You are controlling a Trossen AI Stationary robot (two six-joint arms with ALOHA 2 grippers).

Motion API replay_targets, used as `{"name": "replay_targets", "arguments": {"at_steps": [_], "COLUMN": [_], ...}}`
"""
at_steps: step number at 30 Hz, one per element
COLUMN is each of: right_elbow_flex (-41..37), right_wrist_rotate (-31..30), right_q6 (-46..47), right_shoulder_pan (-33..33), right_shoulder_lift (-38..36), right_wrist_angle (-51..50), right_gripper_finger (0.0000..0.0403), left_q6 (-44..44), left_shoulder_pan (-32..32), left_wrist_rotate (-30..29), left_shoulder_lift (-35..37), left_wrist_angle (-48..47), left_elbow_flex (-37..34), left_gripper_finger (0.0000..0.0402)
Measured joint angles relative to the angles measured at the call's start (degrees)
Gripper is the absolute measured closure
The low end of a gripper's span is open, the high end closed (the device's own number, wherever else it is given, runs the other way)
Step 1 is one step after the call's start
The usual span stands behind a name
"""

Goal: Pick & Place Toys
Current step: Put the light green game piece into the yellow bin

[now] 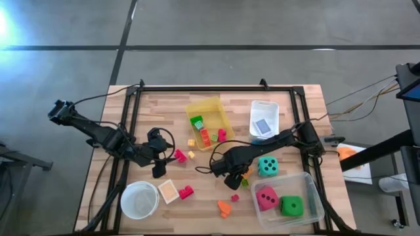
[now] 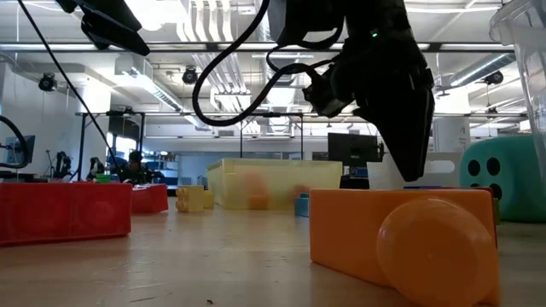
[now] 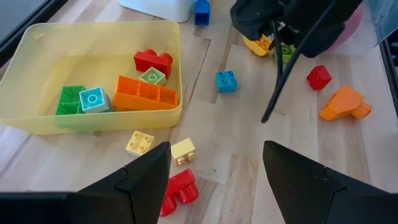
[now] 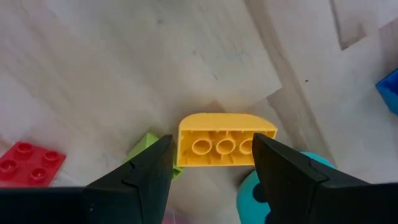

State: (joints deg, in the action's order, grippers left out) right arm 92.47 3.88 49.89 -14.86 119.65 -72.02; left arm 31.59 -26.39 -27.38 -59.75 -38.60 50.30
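My right gripper (image 1: 234,178) (image 4: 211,144) points straight down, open, just left of the teal die (image 1: 266,166). Its fingers stand on either side of a yellow block (image 4: 227,140) that lies on the table, and I cannot see them touching it. A green block (image 4: 144,148) lies against that block, and a red plate block (image 4: 28,163) lies farther off. My left gripper (image 1: 157,169) (image 3: 214,171) hangs open and slanted above the table near a red block (image 3: 178,190) and two small yellow blocks (image 3: 140,142). The yellow bin (image 1: 211,105) holds several blocks.
A clear bin (image 1: 314,196) at the near right holds a pink-red die (image 1: 266,197) and a green die (image 1: 292,206). A white bin (image 1: 264,108) stands at the far right, a white bowl (image 1: 139,200) at the near left. Loose blocks lie about: orange (image 1: 225,208), red (image 1: 186,192), blue (image 3: 226,81).
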Motion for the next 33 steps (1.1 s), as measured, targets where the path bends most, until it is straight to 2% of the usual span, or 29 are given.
{"name": "replay_targets", "arguments": {"at_steps": [11,23,33], "right_elbow_flex": [0.1,0.1,5.8], "right_wrist_rotate": [0.9,0.9,2.2], "right_q6": [-1.8,-0.6,-17.7], "right_shoulder_pan": [-1.9,-2.3,-2.6], "right_shoulder_lift": [4.3,4.1,4.0], "right_wrist_angle": [0.2,-1.6,-7.4], "right_gripper_finger": [0.0193,0.0193,0.0193], "left_q6": [0.0,0.2,0.2], "left_shoulder_pan": [0.0,0.0,0.0], "left_wrist_rotate": [0.0,0.0,0.0], "left_shoulder_lift": [0.0,0.0,0.0], "left_wrist_angle": [0.0,0.0,0.0], "left_elbow_flex": [0.0,0.0,0.0], "left_gripper_finger": [0.0144,0.0144,0.0144]}}
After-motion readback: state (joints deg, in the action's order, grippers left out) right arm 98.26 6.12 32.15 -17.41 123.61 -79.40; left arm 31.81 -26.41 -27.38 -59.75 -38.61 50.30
